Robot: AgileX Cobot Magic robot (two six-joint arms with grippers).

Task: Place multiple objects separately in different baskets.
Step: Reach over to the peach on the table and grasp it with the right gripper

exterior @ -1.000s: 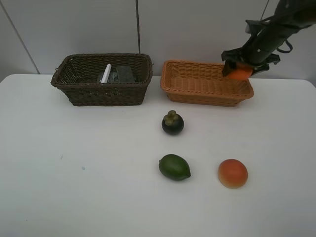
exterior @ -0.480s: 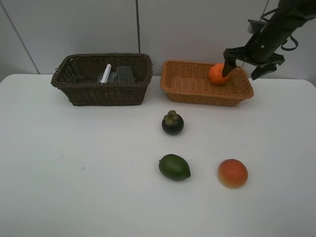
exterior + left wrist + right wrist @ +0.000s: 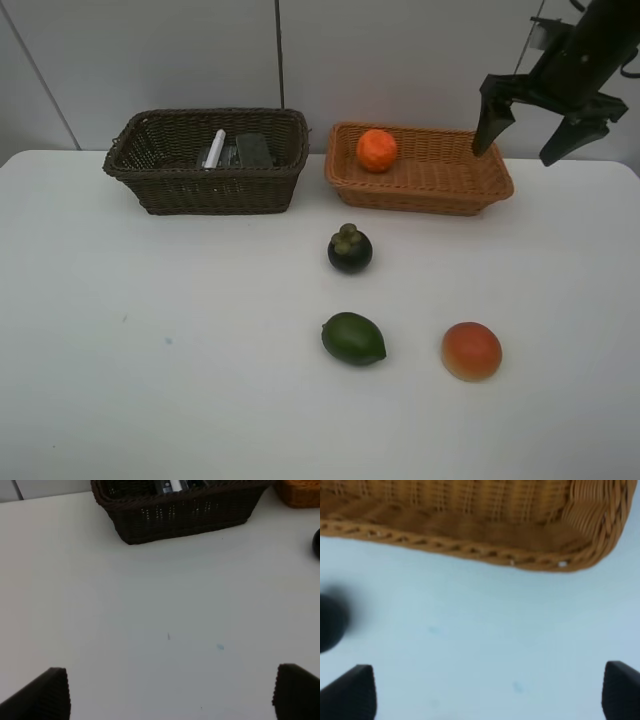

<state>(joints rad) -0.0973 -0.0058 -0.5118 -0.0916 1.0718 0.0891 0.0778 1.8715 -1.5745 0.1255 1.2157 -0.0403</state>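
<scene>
The orange (image 3: 377,150) lies at the left end of the light tan basket (image 3: 455,190). My right gripper (image 3: 522,140) is open and empty, raised over the table in front of the basket's right end; the right wrist view shows its fingertips (image 3: 350,690) apart above the bare table. The dark brown basket (image 3: 150,180) holds the white marker (image 3: 215,147) and a dark bottle (image 3: 254,150). The mangosteen (image 3: 350,249), green fruit (image 3: 353,338) and red-orange fruit (image 3: 471,350) lie on the table. My left gripper (image 3: 170,692) is open over bare table, out of the high view.
The white table (image 3: 150,330) ends at a grey wall behind the baskets. The dark basket (image 3: 180,510) and a corner of the tan basket (image 3: 300,492) show in the left wrist view.
My right gripper opened and let go of the orange, which rolled to the left end of the tan basket. The gripper then rose and moved right.
</scene>
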